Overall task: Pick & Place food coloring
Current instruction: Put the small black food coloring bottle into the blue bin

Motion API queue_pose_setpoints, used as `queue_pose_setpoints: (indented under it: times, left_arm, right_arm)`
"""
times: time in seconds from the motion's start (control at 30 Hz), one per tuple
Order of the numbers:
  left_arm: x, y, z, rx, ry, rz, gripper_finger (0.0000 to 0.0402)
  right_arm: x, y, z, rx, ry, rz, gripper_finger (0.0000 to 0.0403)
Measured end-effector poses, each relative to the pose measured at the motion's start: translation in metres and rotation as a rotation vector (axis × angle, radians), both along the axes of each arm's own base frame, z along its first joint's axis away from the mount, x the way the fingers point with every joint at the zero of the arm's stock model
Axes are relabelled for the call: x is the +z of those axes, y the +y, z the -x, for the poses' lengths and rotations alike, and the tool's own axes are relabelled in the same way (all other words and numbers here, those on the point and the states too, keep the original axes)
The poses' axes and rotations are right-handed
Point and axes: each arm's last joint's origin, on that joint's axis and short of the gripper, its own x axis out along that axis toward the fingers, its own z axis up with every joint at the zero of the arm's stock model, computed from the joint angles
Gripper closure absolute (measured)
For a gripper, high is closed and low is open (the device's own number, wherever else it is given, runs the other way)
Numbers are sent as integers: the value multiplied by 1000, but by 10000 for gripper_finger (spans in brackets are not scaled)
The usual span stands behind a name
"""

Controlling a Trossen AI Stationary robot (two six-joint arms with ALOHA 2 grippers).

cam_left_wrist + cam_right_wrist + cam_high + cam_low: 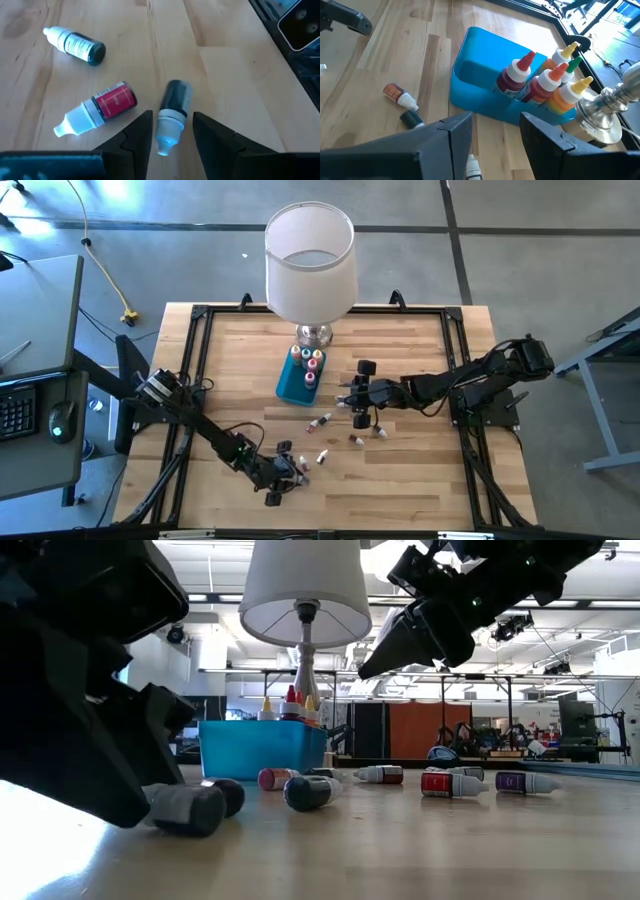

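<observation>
Small food coloring bottles lie scattered on their sides on the wooden table. A dark bottle with a pale cap (173,107) lies between the fingers of my left gripper (170,135), which is open near the table's front, low over the wood (290,470). Its fingers stand on either side of the cap end; I see no touch. A red bottle (107,104) and a dark green one (76,46) lie beside it. My right gripper (495,135) hangs open above the table's middle (347,393), facing the blue tray (480,87), where several bottles (540,82) stand upright.
A lamp with a white shade (310,255) stands on its metal foot (605,112) just behind the tray. More bottles lie under and near the right gripper (322,421) (357,438), including an orange one (399,95). A black frame (200,315) edges the table.
</observation>
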Motion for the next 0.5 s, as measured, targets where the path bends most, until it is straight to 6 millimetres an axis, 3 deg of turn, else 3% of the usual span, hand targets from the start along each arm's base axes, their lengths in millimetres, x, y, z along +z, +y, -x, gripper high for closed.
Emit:
queue_pose_setpoints:
  times: [0.23,0.5]
  left_arm:
    - [-1,0,0,-16,-8,-47,273]
    - [-2,4,-1,-7,-19,-96,359]
  right_arm:
    - [0,0,0,0,0,0,246]
    - [0,0,0,0,0,0,246]
